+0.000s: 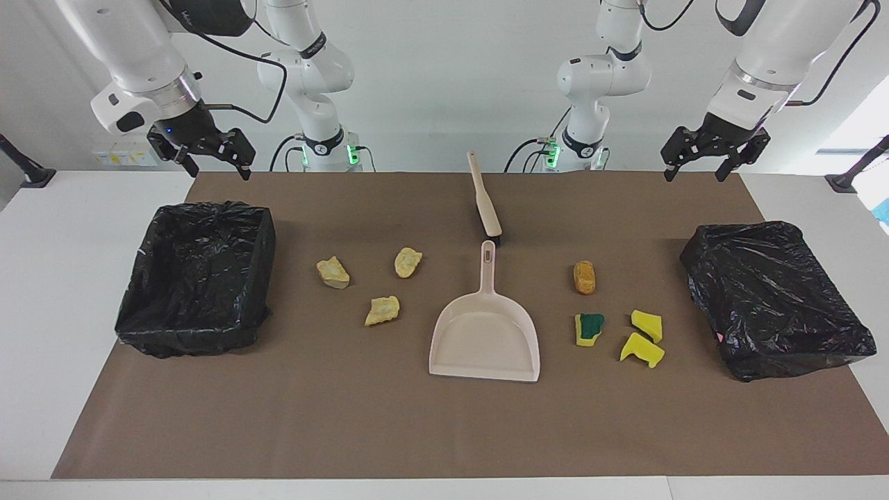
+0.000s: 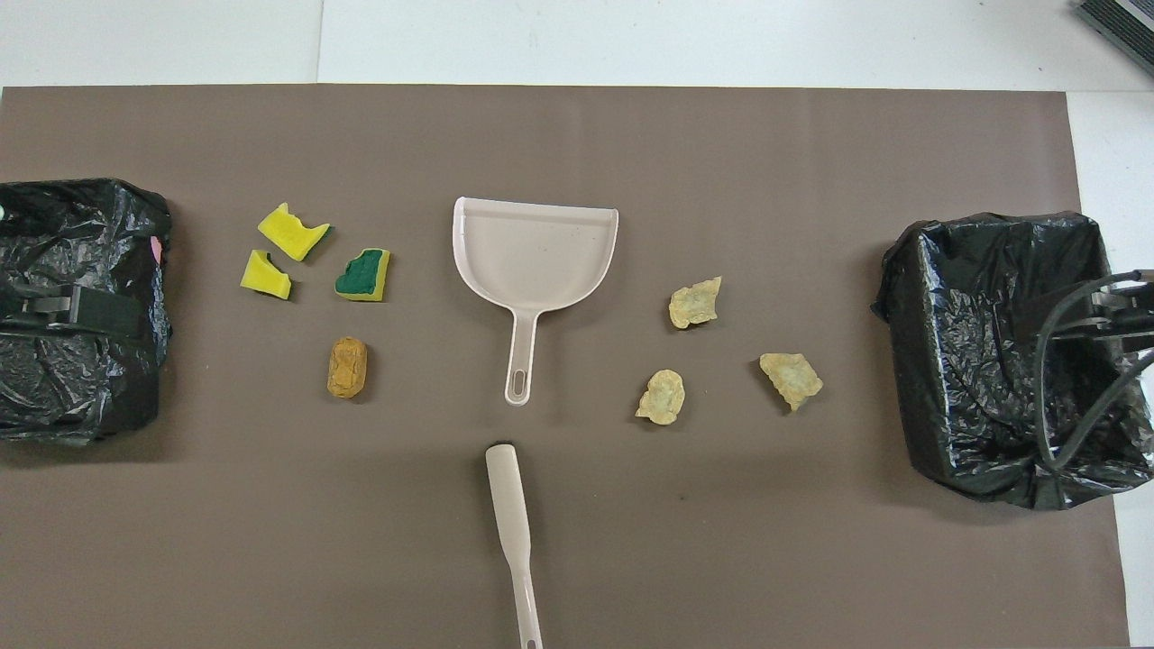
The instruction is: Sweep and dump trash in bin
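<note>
Three tan trash chunks (image 1: 333, 272) (image 1: 408, 262) (image 1: 382, 310) lie toward the right arm's end of the brown mat. An orange-brown lump (image 1: 585, 277), a green-faced sponge piece (image 1: 589, 328) and two yellow sponge pieces (image 1: 646, 325) (image 1: 642, 349) lie toward the left arm's end. Between the two groups a beige dustpan (image 1: 484, 333) rests flat, its handle pointing at the robots. A beige brush (image 1: 485, 198) lies just nearer to them. A black-bagged bin (image 1: 198, 278) (image 1: 778, 298) stands at each end. My right gripper (image 1: 217, 169) and left gripper (image 1: 694, 173) hang open and hold nothing, each over the bin at its own end.
The brown mat (image 2: 577, 559) covers most of the white table. Cables trail from the right arm over its bin (image 2: 1001, 361). The bin at the left arm's end (image 2: 81, 306) looks flatter, with its bag crumpled over the top.
</note>
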Controlling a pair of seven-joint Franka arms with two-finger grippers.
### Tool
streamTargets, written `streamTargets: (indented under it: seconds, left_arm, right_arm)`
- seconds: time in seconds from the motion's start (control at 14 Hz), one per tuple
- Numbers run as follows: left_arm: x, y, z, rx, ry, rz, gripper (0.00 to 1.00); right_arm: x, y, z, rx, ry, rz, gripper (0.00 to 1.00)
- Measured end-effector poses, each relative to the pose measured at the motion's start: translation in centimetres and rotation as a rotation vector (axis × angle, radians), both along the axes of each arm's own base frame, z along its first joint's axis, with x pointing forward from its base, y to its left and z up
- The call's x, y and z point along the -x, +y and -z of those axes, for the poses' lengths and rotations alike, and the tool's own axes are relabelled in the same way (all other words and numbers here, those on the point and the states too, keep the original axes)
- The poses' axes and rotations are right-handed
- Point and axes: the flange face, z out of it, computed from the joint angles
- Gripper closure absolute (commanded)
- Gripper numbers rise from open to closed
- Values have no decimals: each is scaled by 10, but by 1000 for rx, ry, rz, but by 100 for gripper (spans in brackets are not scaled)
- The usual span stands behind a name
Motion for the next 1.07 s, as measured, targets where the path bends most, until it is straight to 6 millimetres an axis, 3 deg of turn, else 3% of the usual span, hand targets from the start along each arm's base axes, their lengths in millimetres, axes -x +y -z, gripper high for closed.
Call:
streamTargets:
  seconds: [0.29, 1.07]
  left_arm:
    - [0, 0, 0, 0, 0, 0, 0]
    - [0, 0, 0, 0, 0, 0, 0]
  right_arm:
    - [0, -8, 0, 0, -2, 12, 0]
    - [0, -8, 0, 0, -2, 11, 0]
